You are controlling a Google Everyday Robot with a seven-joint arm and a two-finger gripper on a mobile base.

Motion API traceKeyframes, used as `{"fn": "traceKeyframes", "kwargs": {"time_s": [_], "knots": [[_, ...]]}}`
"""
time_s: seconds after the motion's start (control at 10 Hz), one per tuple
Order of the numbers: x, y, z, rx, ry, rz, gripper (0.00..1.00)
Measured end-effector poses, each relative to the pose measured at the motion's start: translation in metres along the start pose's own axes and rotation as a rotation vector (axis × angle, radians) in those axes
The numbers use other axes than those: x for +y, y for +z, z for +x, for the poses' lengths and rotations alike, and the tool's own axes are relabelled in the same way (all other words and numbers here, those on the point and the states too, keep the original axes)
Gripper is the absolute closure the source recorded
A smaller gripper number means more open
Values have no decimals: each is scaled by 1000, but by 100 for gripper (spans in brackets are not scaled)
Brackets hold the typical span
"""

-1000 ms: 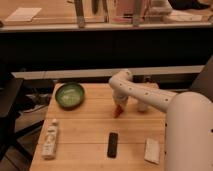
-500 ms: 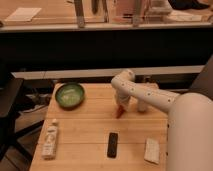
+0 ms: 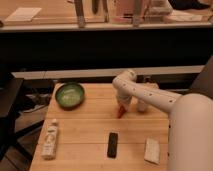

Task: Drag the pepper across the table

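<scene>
A small orange-red pepper (image 3: 120, 111) lies on the light wooden table (image 3: 90, 130), near the middle and toward the back. My gripper (image 3: 121, 104) hangs straight down at the end of the white arm, right on top of the pepper. The gripper's fingers hide the upper part of the pepper.
A green bowl (image 3: 69, 94) sits at the back left. A white bottle (image 3: 50, 139) lies at the front left, a black remote (image 3: 113, 144) at front centre, and a pale sponge-like block (image 3: 151, 150) at front right. A small cup (image 3: 143, 105) stands just right of the gripper.
The arm and gripper have shifted slightly to the right, with the pepper staying under the tip.
</scene>
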Motion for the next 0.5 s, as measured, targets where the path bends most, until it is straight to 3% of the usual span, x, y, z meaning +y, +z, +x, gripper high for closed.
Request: {"fn": "traceKeyframes", "kwargs": {"time_s": [0.5], "knots": [[5,0,3,-1,1,2,100]]}}
